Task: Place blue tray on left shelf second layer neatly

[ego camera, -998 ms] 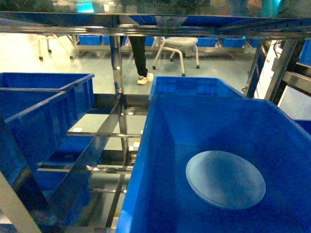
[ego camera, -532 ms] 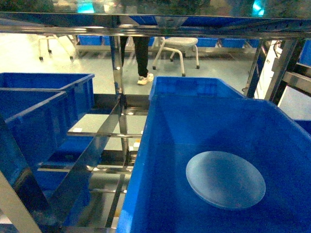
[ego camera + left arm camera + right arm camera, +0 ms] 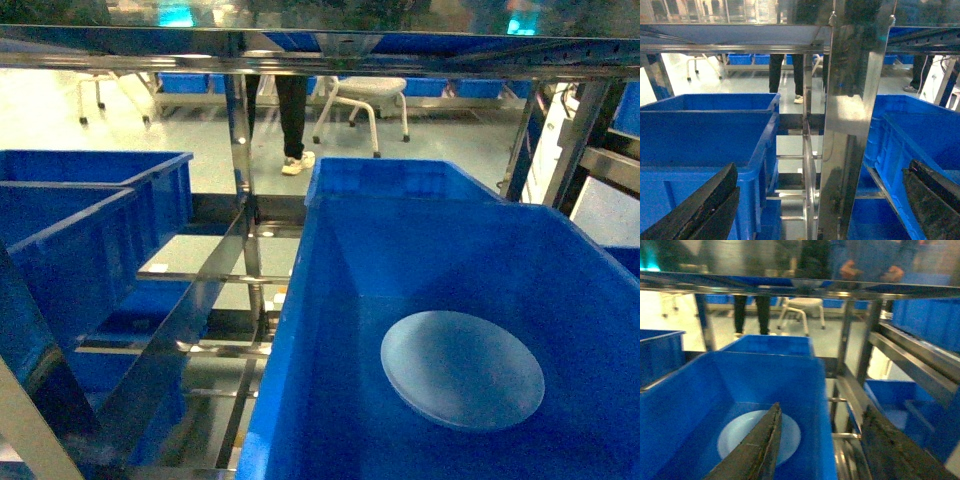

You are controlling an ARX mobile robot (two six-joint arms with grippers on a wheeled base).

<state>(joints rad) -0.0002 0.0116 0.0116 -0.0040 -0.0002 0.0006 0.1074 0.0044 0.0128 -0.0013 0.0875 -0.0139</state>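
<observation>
The blue tray (image 3: 462, 369) is a pale round dish lying flat on the floor of a deep dark-blue crate (image 3: 330, 330) on the right. In the right wrist view the blue tray (image 3: 735, 436) shows partly behind a finger. My right gripper (image 3: 822, 446) is open above the crate's right wall and holds nothing. My left gripper (image 3: 815, 210) is open and empty, facing a steel post (image 3: 850, 125). The left shelf second layer (image 3: 190, 272) is a tier of shiny rails, with dark-blue bins (image 3: 70, 240) on it at the left. Neither gripper shows in the head view.
A steel shelf beam (image 3: 320, 45) runs overhead across the rack. A second blue crate (image 3: 400, 178) stands behind the one with the tray. More crates (image 3: 927, 315) sit on the rack to the right. A person's legs (image 3: 290, 120) and a white stool (image 3: 365, 95) are beyond the rack.
The person's legs behind the rack have shifted slightly. The tray, crates and rack look the same.
</observation>
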